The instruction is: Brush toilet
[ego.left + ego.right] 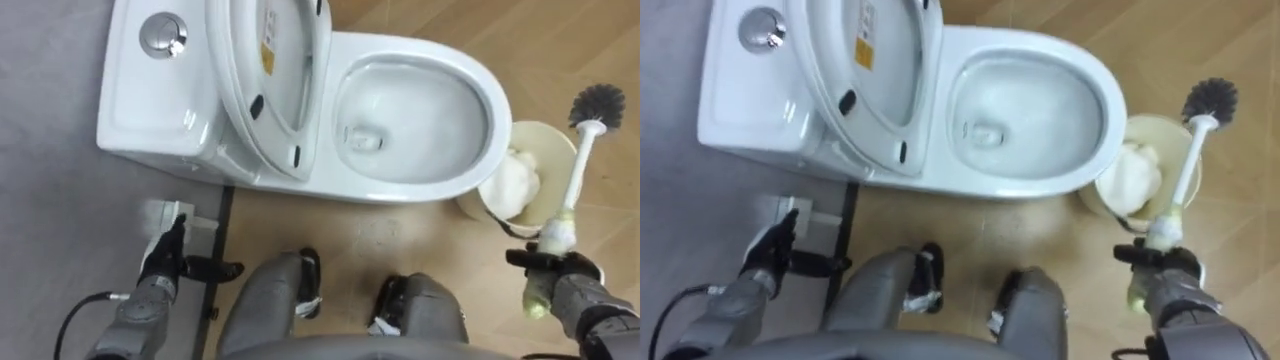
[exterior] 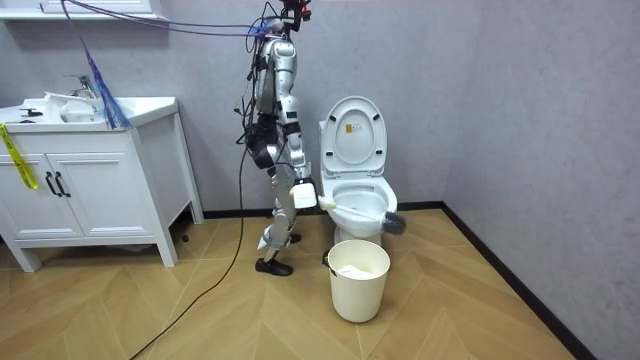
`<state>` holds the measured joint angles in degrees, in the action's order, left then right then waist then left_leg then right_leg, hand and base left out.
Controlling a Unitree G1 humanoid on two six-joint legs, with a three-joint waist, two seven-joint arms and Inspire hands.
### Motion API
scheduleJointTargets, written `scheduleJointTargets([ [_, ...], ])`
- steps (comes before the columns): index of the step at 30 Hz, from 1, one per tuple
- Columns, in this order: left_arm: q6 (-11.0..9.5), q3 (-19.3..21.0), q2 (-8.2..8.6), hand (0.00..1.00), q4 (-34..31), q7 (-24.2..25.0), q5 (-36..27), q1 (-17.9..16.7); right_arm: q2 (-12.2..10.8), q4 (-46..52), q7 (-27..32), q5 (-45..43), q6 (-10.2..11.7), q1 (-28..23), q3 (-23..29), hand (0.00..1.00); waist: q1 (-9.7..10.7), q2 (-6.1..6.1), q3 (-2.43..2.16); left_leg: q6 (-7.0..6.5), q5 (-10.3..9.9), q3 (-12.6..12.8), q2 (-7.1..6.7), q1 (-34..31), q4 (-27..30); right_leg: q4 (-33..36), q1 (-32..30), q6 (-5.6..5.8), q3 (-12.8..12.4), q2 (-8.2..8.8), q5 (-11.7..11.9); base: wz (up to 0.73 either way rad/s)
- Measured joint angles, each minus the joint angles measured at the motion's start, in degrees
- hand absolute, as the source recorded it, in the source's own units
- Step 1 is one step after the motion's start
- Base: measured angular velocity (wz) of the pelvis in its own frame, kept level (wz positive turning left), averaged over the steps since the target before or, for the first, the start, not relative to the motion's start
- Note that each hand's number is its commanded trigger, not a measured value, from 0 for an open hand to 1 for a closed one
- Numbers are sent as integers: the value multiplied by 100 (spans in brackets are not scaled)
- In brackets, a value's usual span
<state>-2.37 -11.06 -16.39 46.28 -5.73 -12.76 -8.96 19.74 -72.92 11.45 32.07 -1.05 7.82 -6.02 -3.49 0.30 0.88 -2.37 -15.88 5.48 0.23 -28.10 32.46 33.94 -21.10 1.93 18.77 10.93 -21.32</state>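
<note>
Bowl rim [image 1: 420,185] sits just L of the bin [image 1: 535,132], w/ open floor to your R. R hand [image 1: 562,272] is curled round the brush [image 1: 578,170]; shaft runs away from you, bristles far end, above the bin. L hand [image 1: 165,262] is spread near the tank.

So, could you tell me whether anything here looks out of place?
Only the brush: held in the right hand, its bristle head sits outside the toilet bowl, by the bin. Nothing looks spilled or damaged.

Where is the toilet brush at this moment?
On the right of the left eye view, the toilet brush is gripped by the right hand, its bristle head by the bin next to the toilet bowl.
</note>
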Motion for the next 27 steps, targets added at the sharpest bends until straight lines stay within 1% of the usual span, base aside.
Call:
scheduleJointTargets([
  [1, -7, 111, 13, 0, -2, 0, 2, -138, -24, 107, 8, 12, 18, -131, 0, 100, -30, -22, -8, 16, 13, -14, 1, 267, -196, -272, 297, 20, 48, -52, 80, 0],
  [2, -7, 243, 22, 0, -6, -1, -4, -288, -73, 167, 32, -20, 23, -249, 1, 100, -28, -67, -27, 28, 63, -17, -7, 542, -399, -550, 599, 45, 86, -112, 174, 0],
  [3, -11, 316, 24, 0, -4, -1, -4, -364, -107, 188, 50, -48, 27, -299, 2, 100, -28, -82, -34, 37, 87, -30, -7, 674, -514, -704, 751, 51, 130, -139, 228, 0],
  [4, -21, 416, 24, 0, -7, -4, -2, -505, -178, 251, 56, -103, 30, -434, 0, 100, -24, -129, -48, 62, 126, -90, -9, 917, -700, -1004, 1039, 65, 198, -208, 338, 5],
  [5, -22, 453, 24, 0, -12, -20, 2, -633, -237, 416, 60, -152, 28, -617, -1, 100, -25, -159, -50, 76, 136, -101, -7, 1149, -838, -1297, 1308, 73, 246, -287, 431, 5],
  [6, -22, 471, 33, 0, -12, -27, 0, -699, -268, 471, 59, -203, 38, -707, -1, 100, -24, -171, -55, 79, 138, -111, -7, 1251, -899, -1432, 1440, 80, 277, -314, 472, 4],
  [7, -22, 548, 85, 0, -13, -30, 0, -821, -333, 547, 70, -379, 41, -781, 11, 100, -18, -204, -60, 85, 141, -121, -6, 1417, -990, -1646, 1671, 94, 354, -351, 535, 5],
  [8, -22, 705, 200, 0, -9, -30, 0, -902, -405, 609, 104, -612, 39, -860, 46, 100, -20, -208, -64, 85, 141, -160, -19, 1550, -1054, -1826, 1887, 105, 395, -401, 607, 7],
  [9, -22, 745, 242, 0, -10, -30, 0, -931, -434, 631, 104, -727, 38, -893, 52, 100, -17, -213, -64, 95, 147, -172, -20, 1607, -1104, -1898, 1973, 107, 413, -417, 639, 10],
  [11, -22, 923, 381, 0, -12, -30, 3, -958, -501, 684, 86, -1094, 31, -973, 54, 100, -39, -253, -42, 98, 148, -245, -58, 1750, -1148, -2067, 2166, 114, 485, -433, 656, 14],
  [12, -21, 987, 426, 0, -12, -29, 3, -958, -500, 738, 87, -1187, 26, -1008, 61, 100, -43, -256, -43, 98, 148, -252, -65, 1793, -1161, -2077, 2215, 114, 489, -429, 656, 13],
  [13, -18, 1098, 497, 0, -12, -30, 12, -971, -494, 896, 91, -1361, 22, -1116, 65, 100, -90, -259, -43, 98, 148, -262, -80, 1888, -1197, -2103, 2309, 114, 501, -424, 656, 4],
  [15, -18, 1108, 511, 0, -14, -39, 87, -1013, -496, 998, 97, -1679, 27, -1218, 49, 100, -177, -260, -41, 98, 148, -264, -96, 2075, -1285, -2132, 2467, 115, 508, -419, 656, 2],
  [17, -23, 1335, 607, 0, -191, -45, 281, -1228, -516, 1160, 109, -2172, 25, -1270, 55, 100, -182, -264, -40, 99, 149, -278, -110, 2283, -1378, -2138, 2659, 118, 517, -417, 654, 8],
  [18, -21, 1384, 627, 0, -257, -45, 383, -1283, -516, 1232, 120, -2310, 25, -1283, 55, 100, -184, -260, -42, 99, 149, -295, -112, 2303, -1375, -2138, 2685, 118, 522, -418, 654, 10],
  [19, -17, 1497, 672, 0, -431, -47, 651, -1370, -524, 1325, 169, -2632, 47, -1292, 56, 100, -186, -260, -44, 101, 150, -320, -118, 2332, -1382, -2143, 2716, 119, 521, -419, 654, 9],
  [20, -19, 1551, 693, 0, -706, -59, 997, -1459, -527, 1387, 203, -3013, 93, -1292, 57, 100, -188, -274, -45, 110, 155, -332, -123, 2346, -1395, -2155, 2739, 120, 552, -418, 653, 12],
  [21, -23, 1552, 692, 0, -844, -76, 1193, -1503, -528, 1410, 218, -3195, 114, -1286, 56, 100, -191, -275, -44, 112, 156, -354, -128, 2346, -1392, -2158, 2761, 120, 598, -419, 654, 27],
  [22, -25, 1554, 688, 0, -1115, -139, 1682, -1547, -530, 1408, 235, -3508, 173, -1287, 57, 100, -166, -284, -43, 116, 159, -447, -153, 2326, -1367, -2166, 2810, 121, 745, -416, 654, 42],
  [23, -37, 1560, 689, 0, -1468, -227, 2119, -1565, -531, 1366, 241, -3777, 236, -1283, 57, 100, -202, -292, -55, 117, 159, -532, -169, 2283, -1328, -2168, 2827, 122, 819, -416, 654, 43],
  [24, -47, 1560, 691, 0, -1640, -282, 2355, -1556, -530, 1358, 241, -3912, 245, -1279, 54, 100, -252, -297, -54, 117, 160, -563, -175, 2257, -1299, -2169, 2824, 122, 819, -418, 654, 25],
  [25, -53, 1558, 691, 0, -2087, -411, 2852, -1552, -530, 1357, 234, -4145, 246, -1271, 47, 100, -357, -316, -59, 116, 160, -589, -178, 2217, -1265, -2179, 2814, 122, 824, -421, 654, 14],
  [26, -61, 1555, 691, 0, -2617, -549, 3184, -1562, -532, 1349, 209, -4337, 282, -1261, 40, 100, -424, -338, -63, 112, 169, -634, -189, 2194, -1259, -2210, 2829, 122, 827, -421, 654, 13],
  [27, -99, 1552, 690, 0, -2834, -625, 3331, -1554, -532, 1319, 206, -4427, 328, -1250, 41, 100, -442, -346, -68, 107, 186, -655, -191, 2187, -1259, -2226, 2838, 124, 825, -417, 654, 19],
])
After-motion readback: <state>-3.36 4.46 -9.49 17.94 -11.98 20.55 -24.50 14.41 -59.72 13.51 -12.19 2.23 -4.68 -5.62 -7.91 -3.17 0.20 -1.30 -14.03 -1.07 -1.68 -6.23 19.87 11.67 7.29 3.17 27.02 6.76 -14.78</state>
